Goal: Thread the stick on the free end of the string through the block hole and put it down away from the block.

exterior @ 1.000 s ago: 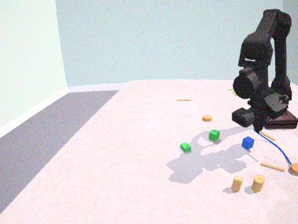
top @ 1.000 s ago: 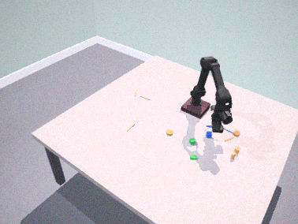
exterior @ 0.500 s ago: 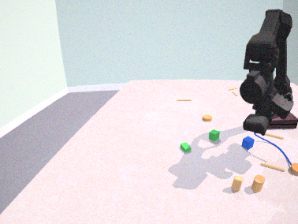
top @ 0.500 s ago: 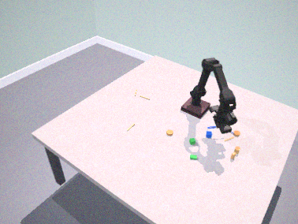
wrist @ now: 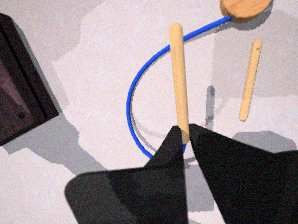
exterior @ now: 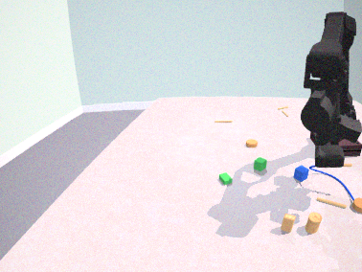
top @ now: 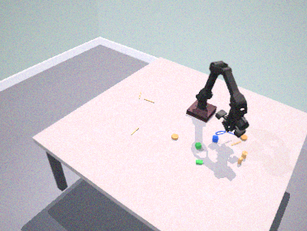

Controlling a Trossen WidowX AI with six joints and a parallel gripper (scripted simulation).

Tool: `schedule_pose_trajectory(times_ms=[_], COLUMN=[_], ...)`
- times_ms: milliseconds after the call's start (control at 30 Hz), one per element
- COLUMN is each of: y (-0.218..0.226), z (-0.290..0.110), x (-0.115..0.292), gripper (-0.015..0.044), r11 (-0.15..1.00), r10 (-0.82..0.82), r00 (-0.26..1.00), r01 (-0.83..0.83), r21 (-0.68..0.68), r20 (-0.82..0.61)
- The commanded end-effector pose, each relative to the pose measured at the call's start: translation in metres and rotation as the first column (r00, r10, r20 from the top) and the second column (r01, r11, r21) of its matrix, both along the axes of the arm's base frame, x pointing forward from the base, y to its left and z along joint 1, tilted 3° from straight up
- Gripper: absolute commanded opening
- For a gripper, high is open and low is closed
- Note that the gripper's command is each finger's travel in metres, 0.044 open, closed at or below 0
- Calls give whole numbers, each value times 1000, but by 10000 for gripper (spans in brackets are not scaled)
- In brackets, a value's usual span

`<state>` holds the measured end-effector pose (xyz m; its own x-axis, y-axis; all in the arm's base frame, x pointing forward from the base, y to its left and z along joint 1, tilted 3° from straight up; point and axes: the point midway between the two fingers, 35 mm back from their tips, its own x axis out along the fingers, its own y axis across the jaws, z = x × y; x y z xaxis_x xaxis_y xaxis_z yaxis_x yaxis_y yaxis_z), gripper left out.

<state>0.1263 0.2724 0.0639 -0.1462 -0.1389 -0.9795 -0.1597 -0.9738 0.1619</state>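
My gripper (wrist: 183, 130) is shut on the end of a wooden stick (wrist: 178, 75) above the table. Its fingertips are hidden in the top and exterior views. The stick sticks out beyond the fingers; a short piece (exterior: 348, 165) shows right of the gripper in the exterior view. The blue string (wrist: 130, 95) (exterior: 335, 177) (top: 220, 132) curves from the fingers to the round wooden button (wrist: 245, 7) (exterior: 358, 205) (top: 244, 137). A blue cube (top: 215, 139) (exterior: 301, 173) sits on the table close to the gripper, outside the wrist view. No hole can be made out in any block.
A loose stick (wrist: 250, 80) (exterior: 331, 203) (top: 235, 143) lies near the button. Two wooden cylinders (exterior: 287, 223) (exterior: 313, 223) stand nearby. A green cube (exterior: 260, 164) (top: 198, 146), a flat green piece (exterior: 225, 178) (top: 199, 162) and another disc (exterior: 252, 143) (top: 175, 137) lie farther left, with more sticks beyond.
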Motion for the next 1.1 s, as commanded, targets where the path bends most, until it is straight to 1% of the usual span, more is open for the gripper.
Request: schedule_pose_trajectory(times_ms=[0, 233, 500, 767, 1067], y=[6, 12, 18, 24, 31], z=[0, 0, -1, -2, -4], x=[-4, -11, -20, -29, -39], gripper=[0, 0, 0, 0, 0], r11=[995, 965, 897, 798, 652], r10=[99, 263, 441, 603, 758], r00=[995, 964, 894, 791, 640], r01=[-99, -262, -438, -595, -744], r21=[13, 32, 61, 97, 144], r20=[-19, -48, -78, -103, -124])
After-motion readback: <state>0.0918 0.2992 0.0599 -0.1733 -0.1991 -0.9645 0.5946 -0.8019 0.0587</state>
